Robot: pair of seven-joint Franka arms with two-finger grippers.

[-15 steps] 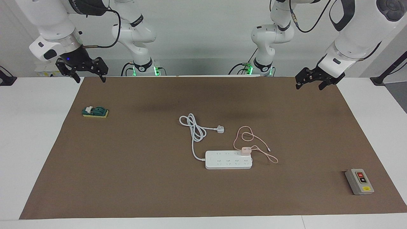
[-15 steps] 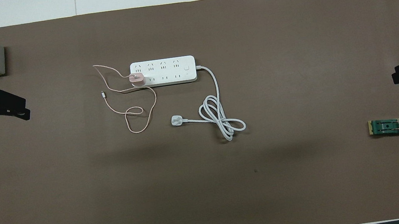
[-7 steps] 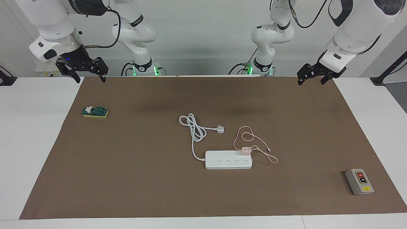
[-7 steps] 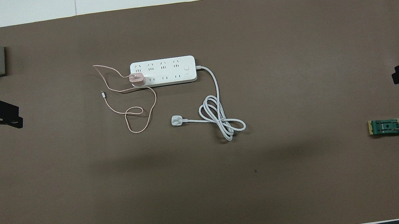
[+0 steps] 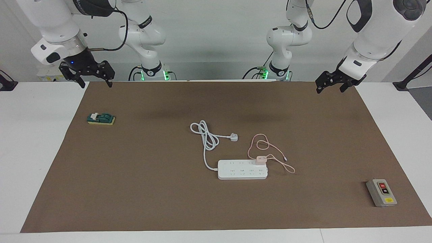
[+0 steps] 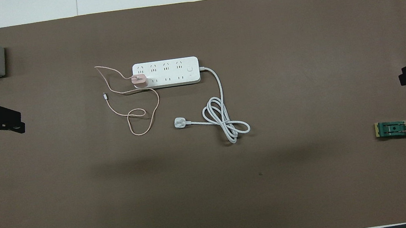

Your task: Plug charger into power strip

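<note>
Charger looks seated, both arms parked clear

White table [image 5: 33, 152] with a brown mat [image 5: 152, 189] against a plain white wall; power strip [image 5: 242, 172] mid-mat, pink charger [image 5: 261, 159] standing on its end socket toward the left arm's end, seating depth hard to confirm. Left gripper [image 5: 334, 84] and right gripper [image 5: 88, 77] hang by the middle of the mat's left and right edges, jaws wide, holding nothing. Judged done; next move would only be a press-down check. Grey switch box [image 5: 381, 192] and green part [image 5: 100, 118] unused

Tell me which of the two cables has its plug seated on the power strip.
The thin pink cable's charger sits on the power strip; the white three-pin plug lies loose on the mat.
</note>
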